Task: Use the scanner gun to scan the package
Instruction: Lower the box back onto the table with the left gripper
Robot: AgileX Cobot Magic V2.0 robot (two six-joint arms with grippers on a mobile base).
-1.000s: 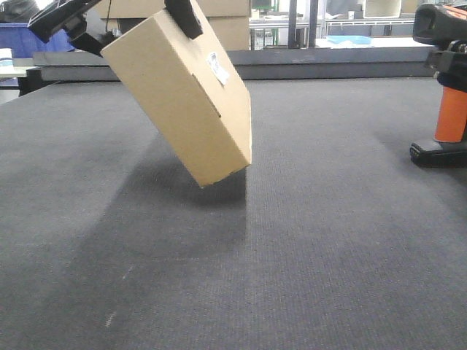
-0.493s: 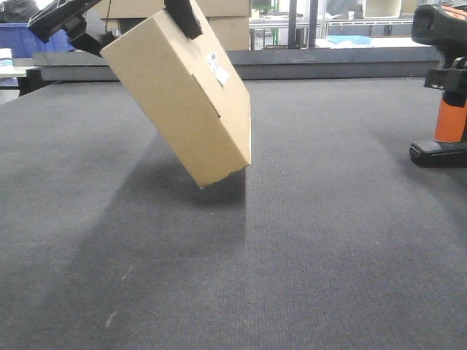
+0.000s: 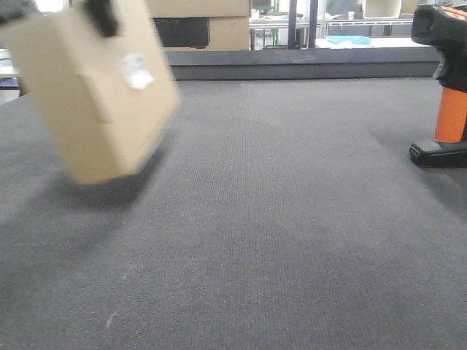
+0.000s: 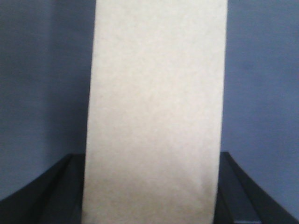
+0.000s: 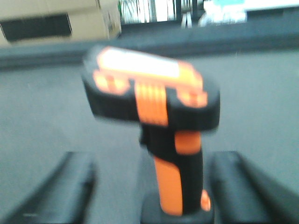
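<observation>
package (image 3: 91, 95) shifted left, blurred | left gripper (image 4: 152, 196) apparently clamping | scanner gun (image 3: 446, 80) upright

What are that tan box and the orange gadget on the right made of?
The package looks like plain matte cardboard: flat tan faces, folded edges, and a small white paper label. The scanner gun seems to be moulded plastic: smooth black head and bright orange handle, possibly rubbery at the grip, though blur leaves that open. Both are over a dark, woven-looking mat.
</observation>
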